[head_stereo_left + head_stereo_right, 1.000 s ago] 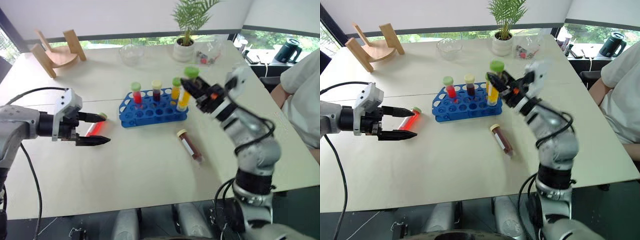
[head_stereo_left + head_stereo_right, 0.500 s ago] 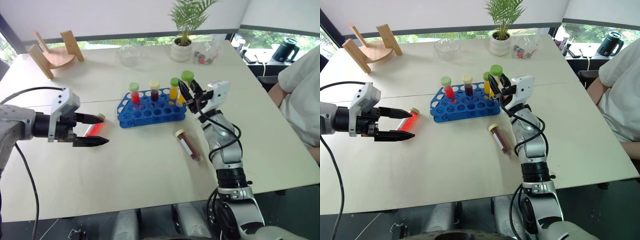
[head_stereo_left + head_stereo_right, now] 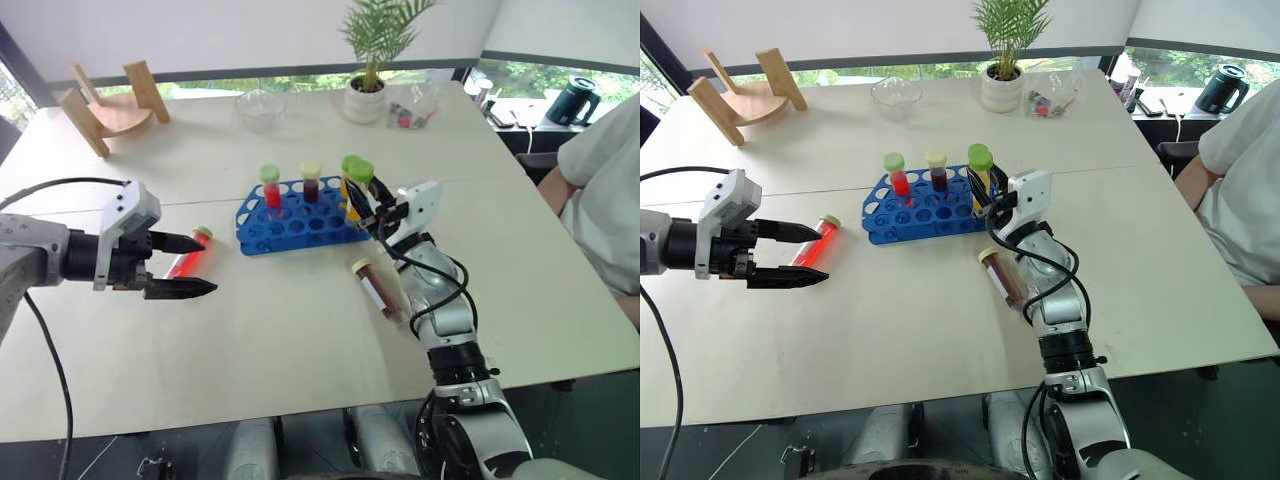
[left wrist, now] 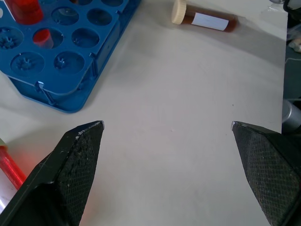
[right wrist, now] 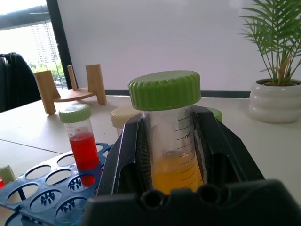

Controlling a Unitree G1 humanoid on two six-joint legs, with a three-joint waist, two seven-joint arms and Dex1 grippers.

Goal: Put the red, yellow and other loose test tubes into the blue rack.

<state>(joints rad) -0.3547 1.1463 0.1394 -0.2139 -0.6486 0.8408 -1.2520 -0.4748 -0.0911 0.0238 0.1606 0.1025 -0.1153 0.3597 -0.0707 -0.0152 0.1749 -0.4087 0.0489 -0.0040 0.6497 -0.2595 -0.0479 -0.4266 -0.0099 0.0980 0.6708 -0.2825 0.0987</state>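
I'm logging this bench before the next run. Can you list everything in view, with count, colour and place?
blue rack: one, blue, table centre.
racked tubes: three; red, green cap; dark, cream cap; yellow, green cap, in the back row.
yellow tube: one, green cap, in the right gripper above the rack's right end.
red tube: one, green cap, lying left of the rack.
dark tube: one, cream cap, white label, lying in front of the rack.
wooden stand: one, far left corner.
glass bowl: one, clear, far side.
potted palm: one, white pot.
kettle: one, dark, far right.
person: white sleeve, right edge.
left gripper: open, by the red tube.
right gripper: shut on the yellow tube.
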